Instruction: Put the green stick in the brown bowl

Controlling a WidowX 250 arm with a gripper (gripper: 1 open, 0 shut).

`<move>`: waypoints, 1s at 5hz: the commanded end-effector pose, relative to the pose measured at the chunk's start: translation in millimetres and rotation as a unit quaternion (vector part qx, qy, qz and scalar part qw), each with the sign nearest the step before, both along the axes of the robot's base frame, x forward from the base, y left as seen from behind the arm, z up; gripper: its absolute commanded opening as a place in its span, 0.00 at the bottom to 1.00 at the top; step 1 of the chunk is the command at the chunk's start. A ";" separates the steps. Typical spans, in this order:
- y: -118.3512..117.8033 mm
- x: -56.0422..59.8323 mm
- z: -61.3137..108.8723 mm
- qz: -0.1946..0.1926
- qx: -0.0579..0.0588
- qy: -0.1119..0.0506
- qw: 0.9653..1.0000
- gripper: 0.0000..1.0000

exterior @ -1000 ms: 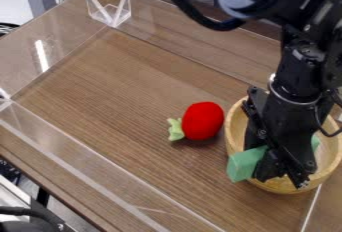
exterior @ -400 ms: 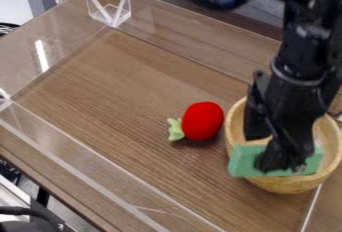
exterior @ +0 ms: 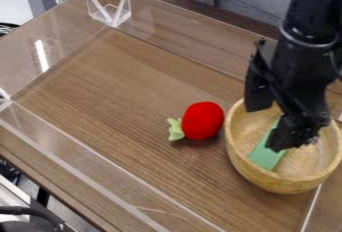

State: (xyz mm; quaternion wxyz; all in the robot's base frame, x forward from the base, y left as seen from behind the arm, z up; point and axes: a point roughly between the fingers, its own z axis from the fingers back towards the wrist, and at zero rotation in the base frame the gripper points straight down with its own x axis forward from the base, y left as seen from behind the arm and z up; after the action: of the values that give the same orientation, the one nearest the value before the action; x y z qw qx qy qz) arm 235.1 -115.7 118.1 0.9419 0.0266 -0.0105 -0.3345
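green stick (exterior: 269,157) inside brown bowl (exterior: 243,162) (pincer (exterior: 297,128) spread above)

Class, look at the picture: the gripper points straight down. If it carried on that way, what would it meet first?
Most likely the green stick lying in the brown bowl, directly beneath the gripper, though depth is hard to judge.

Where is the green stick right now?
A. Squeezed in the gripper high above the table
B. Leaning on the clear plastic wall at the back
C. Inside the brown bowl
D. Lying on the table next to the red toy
C: the green stick lies inside the brown bowl, with the open gripper just above it, not clamped on it, and the red toy sits outside on the table.
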 end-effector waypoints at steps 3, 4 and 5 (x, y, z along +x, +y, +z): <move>-3.0 9.0 47.9 0.056 -0.008 -0.070 0.996 1.00; -6.8 14.5 48.9 0.081 -0.013 -0.078 0.994 1.00; -5.9 13.5 45.7 0.060 -0.021 -0.082 0.995 1.00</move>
State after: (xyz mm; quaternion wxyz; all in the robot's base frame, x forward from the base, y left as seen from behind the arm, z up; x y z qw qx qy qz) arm 247.2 -120.8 153.0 0.9587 0.0395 -0.0722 -0.2722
